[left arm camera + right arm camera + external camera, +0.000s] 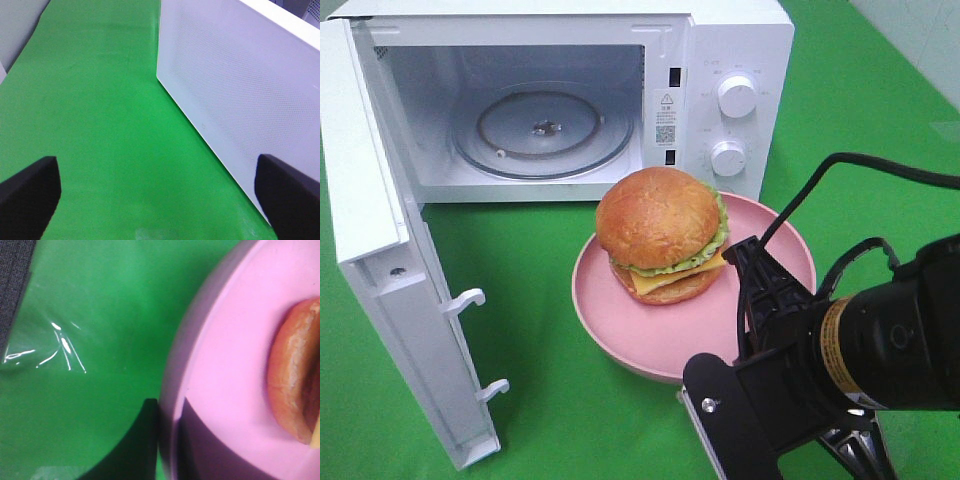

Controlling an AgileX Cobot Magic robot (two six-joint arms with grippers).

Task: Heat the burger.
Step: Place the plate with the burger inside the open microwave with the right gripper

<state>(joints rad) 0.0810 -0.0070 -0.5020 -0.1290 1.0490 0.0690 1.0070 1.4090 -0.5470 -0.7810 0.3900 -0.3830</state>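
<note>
A sticker [665, 118] on the microwave [760, 40] door frame shows a warning triangle and QR code; its print and the markings around the knobs [737, 95] are too small to read.

Green tabletop [550, 400] with open microwave [665, 60] and pink plate [640, 335].

Smooth, semi-gloss white casing on the microwave [740, 35], with a clear glass turntable [542, 130] inside. Fine dotted print across the flat white microwave door [240, 90]. Matt green, cloth-like table cover [540, 400] — with a creased clear film [60, 347] shining on it. Smooth pink plate [650, 345], plastic-looking, low sheen. Glossy brown bun on the burger [655, 215]. Matt black plastic on the left gripper [159, 200] fingers [30, 192].
</note>
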